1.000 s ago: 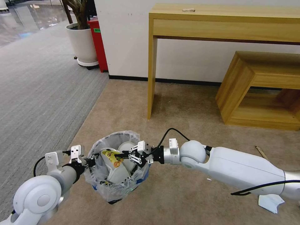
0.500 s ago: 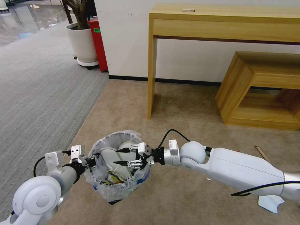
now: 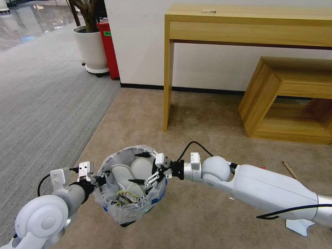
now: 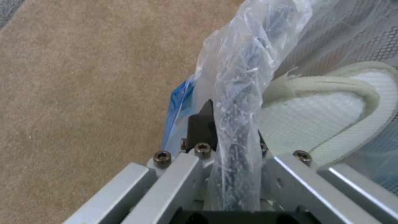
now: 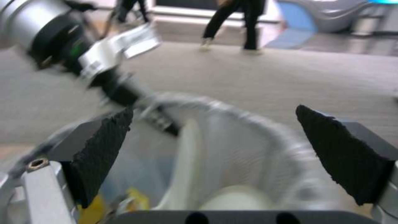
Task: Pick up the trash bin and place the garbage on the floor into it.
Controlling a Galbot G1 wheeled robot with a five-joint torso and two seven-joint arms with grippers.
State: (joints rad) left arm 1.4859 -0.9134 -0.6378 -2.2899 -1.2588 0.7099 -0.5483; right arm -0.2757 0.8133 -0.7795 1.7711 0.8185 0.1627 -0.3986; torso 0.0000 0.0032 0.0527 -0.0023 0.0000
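The trash bin [image 3: 129,186] is held above the beige carpet [image 3: 207,214] by its rim, which is clamped with its bag liner in the left gripper [image 3: 100,180]. The right gripper [image 3: 138,167] is spread wide, empty, over the bin mouth. Two white slippers [image 3: 133,174] and a yellow wrapper [image 3: 124,197] are seen inside.

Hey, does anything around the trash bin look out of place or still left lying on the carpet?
Yes. A wooden stick and a white scrap lie on the floor beside the right arm. The left gripper pinches the trash bin rim; the right gripper is open above it.
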